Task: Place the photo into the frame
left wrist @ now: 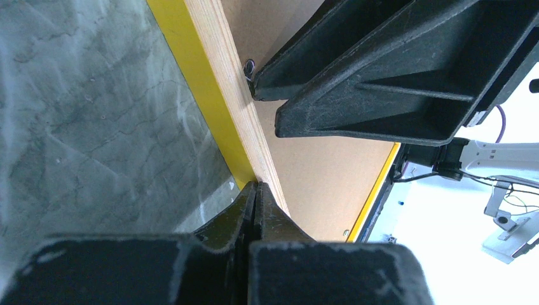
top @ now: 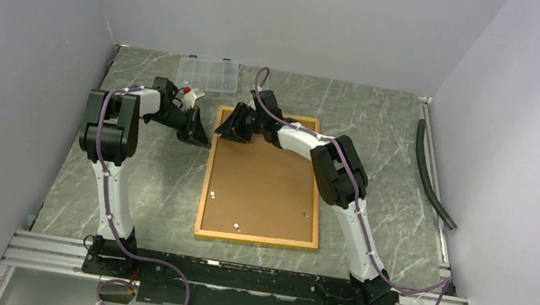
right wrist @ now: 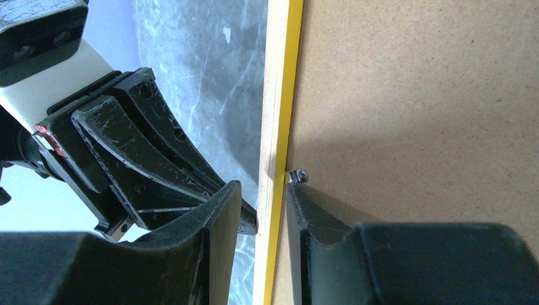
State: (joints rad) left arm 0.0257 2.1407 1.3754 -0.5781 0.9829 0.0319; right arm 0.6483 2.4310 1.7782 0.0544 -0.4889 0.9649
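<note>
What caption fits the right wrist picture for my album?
Right gripper straddles the yellow-edged side of the frame, the shut left gripper just outside it.

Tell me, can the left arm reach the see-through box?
Probably yes: the box sits just beyond the left gripper with only table between. The gripper is shut at the frame edge, though, so it would have to open first.
</note>
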